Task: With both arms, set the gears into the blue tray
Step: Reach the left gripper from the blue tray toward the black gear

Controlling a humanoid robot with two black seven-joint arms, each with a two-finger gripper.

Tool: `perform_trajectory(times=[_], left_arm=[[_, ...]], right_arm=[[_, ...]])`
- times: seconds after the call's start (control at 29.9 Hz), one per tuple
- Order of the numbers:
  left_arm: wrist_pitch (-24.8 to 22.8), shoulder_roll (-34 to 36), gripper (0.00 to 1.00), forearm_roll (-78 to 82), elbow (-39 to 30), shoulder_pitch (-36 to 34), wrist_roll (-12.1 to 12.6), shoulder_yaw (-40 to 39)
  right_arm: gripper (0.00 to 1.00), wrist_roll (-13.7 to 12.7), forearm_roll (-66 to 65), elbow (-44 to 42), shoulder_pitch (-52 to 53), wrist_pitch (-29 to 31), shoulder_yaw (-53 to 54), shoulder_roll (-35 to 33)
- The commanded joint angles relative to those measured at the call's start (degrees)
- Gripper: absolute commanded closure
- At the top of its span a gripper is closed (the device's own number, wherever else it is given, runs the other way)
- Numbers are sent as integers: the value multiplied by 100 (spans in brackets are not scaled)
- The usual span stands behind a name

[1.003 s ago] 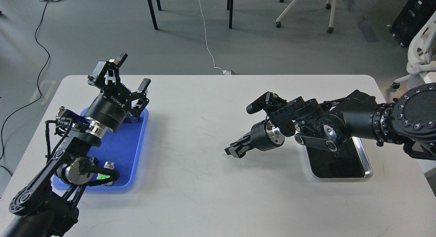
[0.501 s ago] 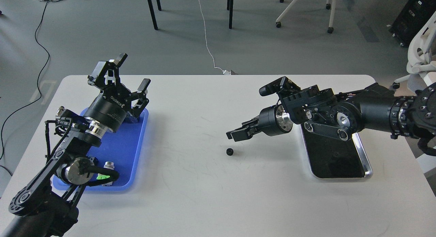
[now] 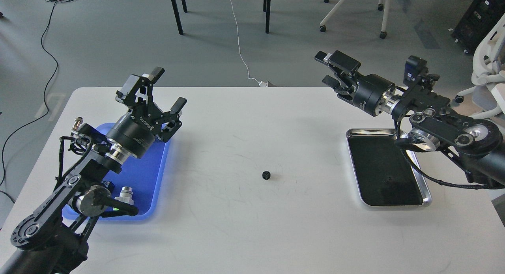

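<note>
One small black gear (image 3: 266,175) lies alone on the white table, near its middle. The blue tray (image 3: 146,179) sits at the left, partly covered by my left arm. My left gripper (image 3: 169,87) hovers above the tray's far end, fingers spread open and empty. My right gripper (image 3: 326,69) is raised high over the table's far right edge, well away from the gear, open with nothing between its fingers. A tiny dark speck (image 3: 388,179) shows inside the steel tray; I cannot tell what it is.
A shiny steel tray (image 3: 425,189) with a dark inside lies at the right, below my right arm. A silver push-button switch (image 3: 126,193) stands in the blue tray's near end. Chairs, table legs and cables are on the floor beyond the table.
My right gripper let the gear go onto the table's middle, then rose and drew back to the far right. My left gripper shifted slightly right and toward me.
</note>
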Motion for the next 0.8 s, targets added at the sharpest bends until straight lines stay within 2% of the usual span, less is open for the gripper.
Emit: perform_trajectory(times=[0.0,0.07,0.13,0.23,0.27,0.3,0.37,0.47,0.6,0.77], left_arm=[[-148,12,2,1141,-129,-215,-130,227],[-270,38,2,1844,-173,-505,-235,543],[-355,187,2,2573,-130,-943,-455,981],[-355,504,2,3838,2,-1760,-955,2026],[-355,539,2,4338,124,-2146,-1192,2569],[-355,539,2,4709,238,-2454,-1269,2975],[-342,461,2,5499,476,-3000,-1269,3644],[-263,119,2,6327,880,-3397,-1269,4051],[-157,-180,2,7153,1214,-3538,-1269,4296],[414,-576,4,7553,1899,-3582,-1269,4666]], right_arm=[[1,1,1075,81,-543,16,745,-6],[1,1,1752,81,-781,86,1070,-6],[1,1,2149,55,-992,209,1369,-6],[1,1,2238,55,-1265,244,1704,-6],[1,1,2247,72,-1370,244,1792,-15],[1,1,2256,73,-1440,244,1845,-50],[1,1,2309,107,-1590,305,1942,-234],[1,1,2326,195,-1906,621,2012,-445],[1,1,2326,204,-2284,982,2249,-551],[1,1,2326,204,-2399,1000,2285,-560]])
